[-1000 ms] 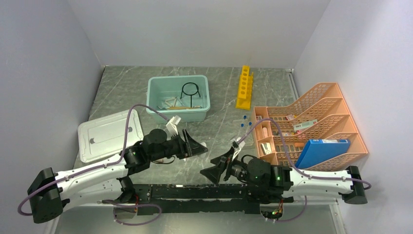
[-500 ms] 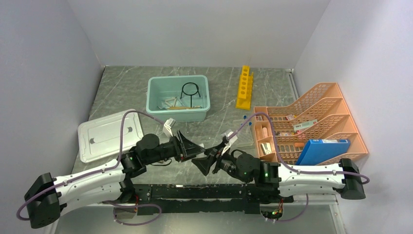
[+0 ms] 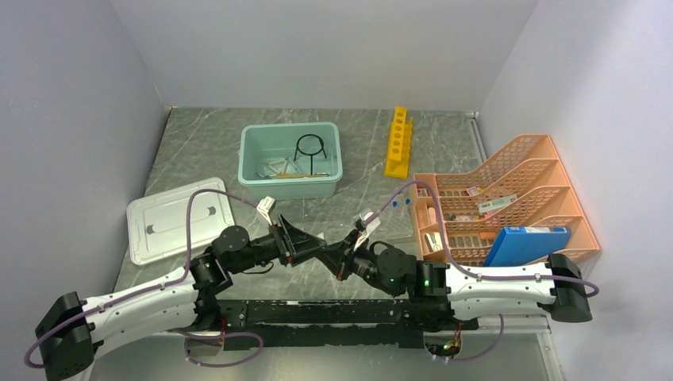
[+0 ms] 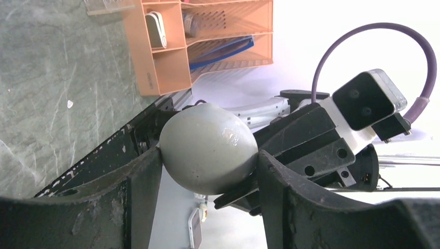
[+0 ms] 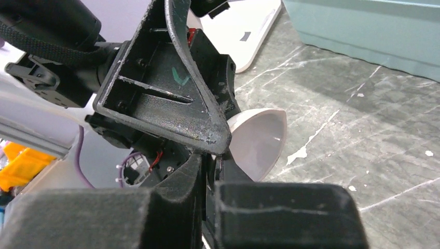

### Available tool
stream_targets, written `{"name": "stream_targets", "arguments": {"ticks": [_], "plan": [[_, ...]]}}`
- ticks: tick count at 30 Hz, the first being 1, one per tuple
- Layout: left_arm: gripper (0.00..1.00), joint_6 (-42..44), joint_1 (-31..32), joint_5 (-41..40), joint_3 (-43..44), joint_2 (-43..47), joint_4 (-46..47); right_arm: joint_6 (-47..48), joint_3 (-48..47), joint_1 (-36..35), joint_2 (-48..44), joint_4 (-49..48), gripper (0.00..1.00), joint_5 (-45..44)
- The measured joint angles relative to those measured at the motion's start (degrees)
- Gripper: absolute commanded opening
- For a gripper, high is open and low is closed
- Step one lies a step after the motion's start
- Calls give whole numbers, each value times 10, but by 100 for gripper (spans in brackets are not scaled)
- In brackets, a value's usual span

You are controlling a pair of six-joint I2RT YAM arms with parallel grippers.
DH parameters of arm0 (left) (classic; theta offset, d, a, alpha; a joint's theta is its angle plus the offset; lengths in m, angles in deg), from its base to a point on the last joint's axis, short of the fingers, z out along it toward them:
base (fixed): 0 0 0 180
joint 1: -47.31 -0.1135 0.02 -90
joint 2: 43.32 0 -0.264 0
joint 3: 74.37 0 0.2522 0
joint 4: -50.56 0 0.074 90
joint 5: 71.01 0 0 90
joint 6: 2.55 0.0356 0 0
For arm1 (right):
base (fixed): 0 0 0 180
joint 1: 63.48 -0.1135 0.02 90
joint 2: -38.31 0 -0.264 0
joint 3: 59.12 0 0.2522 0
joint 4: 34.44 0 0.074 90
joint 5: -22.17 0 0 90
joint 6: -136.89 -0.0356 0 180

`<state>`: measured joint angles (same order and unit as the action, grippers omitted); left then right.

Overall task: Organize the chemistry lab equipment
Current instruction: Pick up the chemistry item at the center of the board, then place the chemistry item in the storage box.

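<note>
Low at centre overhead, the left pincer (image 3: 321, 251) and right pincer (image 3: 340, 256) stood tip to tip, their load hidden. The left wrist view showed the left one pinching a grey rounded object (image 4: 207, 142); the right wrist view showed the right one pressed together. Upper right of centre, the yellow rack (image 3: 399, 143) lay lengthwise up the frame.

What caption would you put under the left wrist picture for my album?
The left tool grips a round white bowl, orange organiser behind it.
</note>
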<state>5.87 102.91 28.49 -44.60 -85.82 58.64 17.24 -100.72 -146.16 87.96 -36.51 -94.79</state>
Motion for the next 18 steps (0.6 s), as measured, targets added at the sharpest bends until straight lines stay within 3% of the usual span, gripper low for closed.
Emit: {"name": "stream_targets", "arguments": {"ticks": [3,6,7,13,15,18], "plan": [[11,-2,-1,-3,0,-1,1,2,-5,1,7,3,0,-6],[47,-2,-2,-3,0,-3,-1,2,-5,1,9,4,0,-10],[54,-1,-3,-3,1,-3,-3,2,-5,1,9,5,0,-10],[75,35,-9,-14,62,-7,-82,16,-38,2,18,32,0,-35],[90,58,-12,-28,101,-7,-129,30,-68,2,32,44,0,-44],[94,104,-15,-50,176,-9,-208,56,-115,2,61,57,0,-55]]}}
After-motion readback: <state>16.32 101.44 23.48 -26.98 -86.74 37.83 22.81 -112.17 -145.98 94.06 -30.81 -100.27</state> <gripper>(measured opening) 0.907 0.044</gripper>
